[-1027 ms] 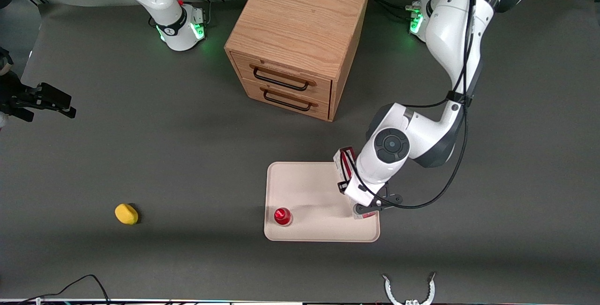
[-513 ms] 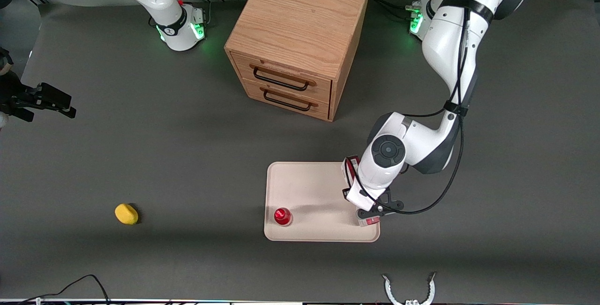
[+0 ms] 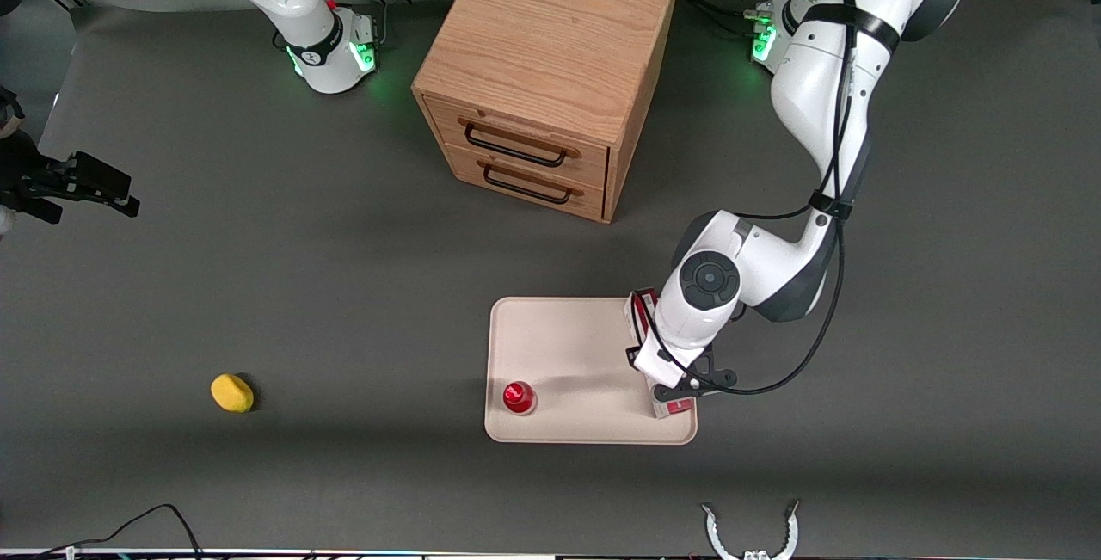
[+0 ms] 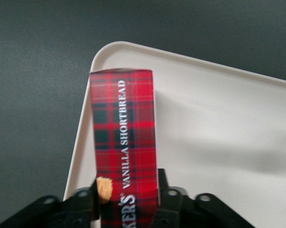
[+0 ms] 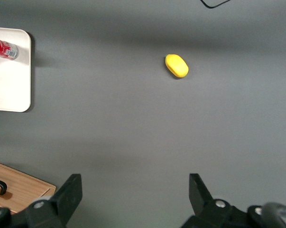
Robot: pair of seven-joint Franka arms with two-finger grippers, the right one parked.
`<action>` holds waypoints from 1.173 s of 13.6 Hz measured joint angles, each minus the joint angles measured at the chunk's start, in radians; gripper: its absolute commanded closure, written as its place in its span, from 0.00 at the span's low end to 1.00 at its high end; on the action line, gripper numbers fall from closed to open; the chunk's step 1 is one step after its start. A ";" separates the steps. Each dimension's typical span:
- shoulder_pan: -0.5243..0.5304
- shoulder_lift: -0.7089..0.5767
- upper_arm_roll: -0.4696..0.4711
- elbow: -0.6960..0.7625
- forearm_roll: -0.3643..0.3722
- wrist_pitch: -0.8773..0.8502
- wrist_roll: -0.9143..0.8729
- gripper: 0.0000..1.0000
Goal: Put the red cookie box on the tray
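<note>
Dark table: your gripper [image 4: 128, 197] was releasing the red cookie box [image 4: 124, 142], on the tray [image 3: 559, 345].
Box sat near the tray's rim; letting go there, it could tip off.

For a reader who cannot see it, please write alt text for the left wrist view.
The gripper is releasing the red cookie box just inside the edge of the cream tray, near a rounded corner, with dark table around it.

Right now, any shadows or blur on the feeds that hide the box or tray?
Front view: the arm hides most of the dark red plaid cookie box, soft shadow on the cream-beige rectangular tray. Left wrist view: box lettering sharp, the gripper with its jaws opening around the box is dark, the box shades the tray floor.
</note>
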 measured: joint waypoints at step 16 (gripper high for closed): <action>0.101 -0.306 0.001 0.107 -0.032 -0.593 0.290 0.00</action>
